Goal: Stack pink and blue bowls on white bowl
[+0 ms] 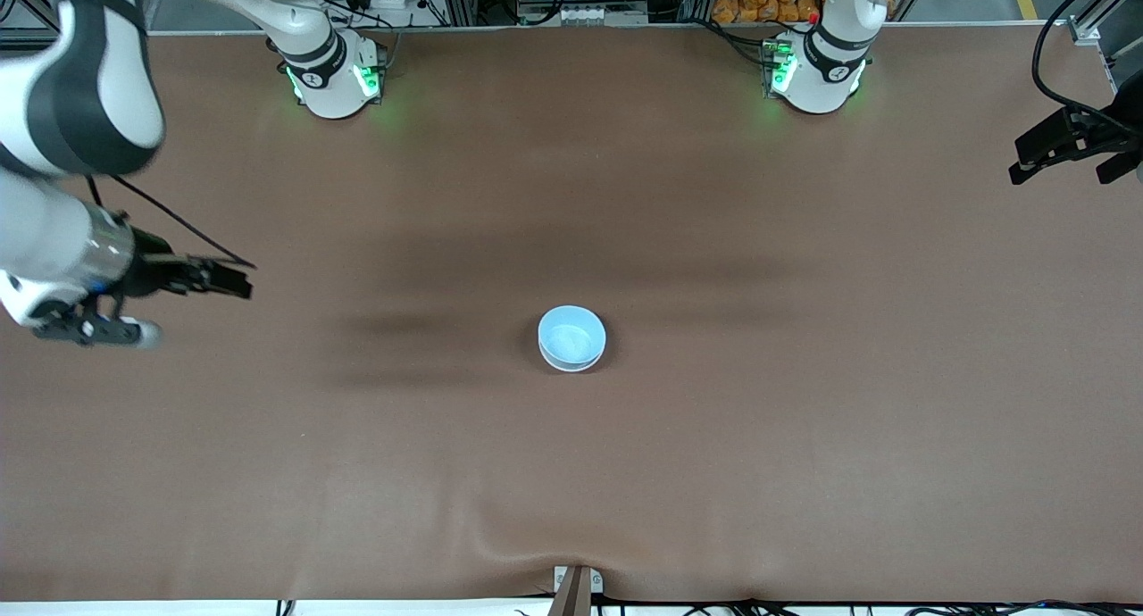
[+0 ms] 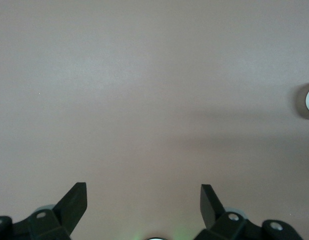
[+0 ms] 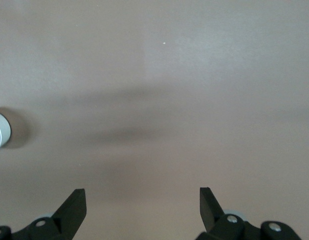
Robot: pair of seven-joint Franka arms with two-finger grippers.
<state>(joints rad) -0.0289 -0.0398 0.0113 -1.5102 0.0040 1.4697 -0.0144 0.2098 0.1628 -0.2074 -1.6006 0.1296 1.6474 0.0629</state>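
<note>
clearance around the bowl stack

single obstacle on the brown table (image 1: 804, 437): bowl stack (image 1: 571, 337), blue bowl on top, standing mid-table. open on every side and from above. left gripper (image 1: 1067, 156) parked over the left arm's end, fingers spread. right gripper (image 1: 210, 277) moving over the right arm's end, fingers spread. both well apart from the stack.

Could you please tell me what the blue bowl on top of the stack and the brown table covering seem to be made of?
Blue bowl: probably glazed ceramic or hard plastic; smooth, glossy, with soft reflections inside. Table covering: seemingly matte brown fabric or soft sheet; it ripples near the front edge.
</note>
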